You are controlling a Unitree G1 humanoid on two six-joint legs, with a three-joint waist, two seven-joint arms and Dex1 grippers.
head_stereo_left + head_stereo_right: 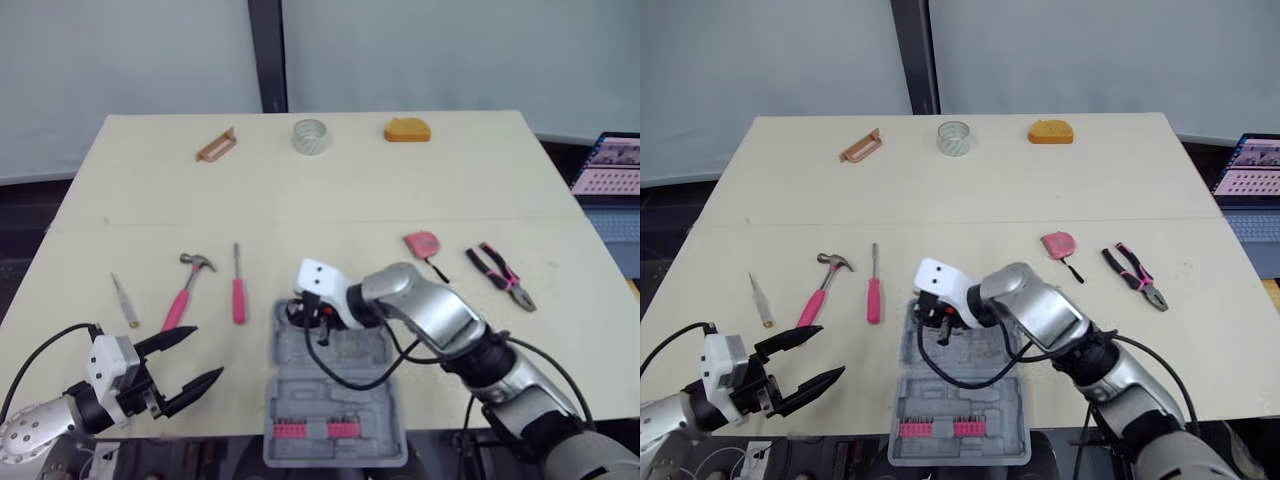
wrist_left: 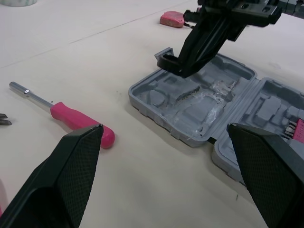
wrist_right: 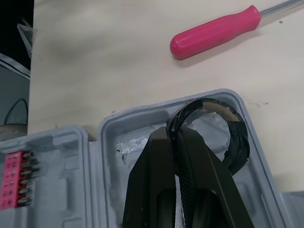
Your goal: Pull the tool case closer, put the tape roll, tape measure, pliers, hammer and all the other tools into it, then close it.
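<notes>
The grey tool case (image 1: pixel 340 405) lies open at the table's front centre, pink bits in its near half. My right gripper (image 1: pixel 308 320) hangs over the case's far left corner, shut on a black tape roll (image 3: pixel 239 137) whose ring sits just above a round recess. At the front left, my left gripper (image 1: pixel 195 360) stands open and holds nothing. Left of the case lie a pink-handled hammer (image 1: pixel 186 290) and a pink screwdriver (image 1: pixel 238 287). To the right lie a pink tape measure (image 1: pixel 422 243) and pliers (image 1: pixel 500 276).
A small pale-handled tool (image 1: pixel 124 300) lies at the far left. Along the table's far side sit a copper-coloured bracket (image 1: pixel 216 145), a clear tape roll (image 1: pixel 310 136) and an orange object (image 1: pixel 407 130). A laptop (image 1: pixel 610 165) stands off the right edge.
</notes>
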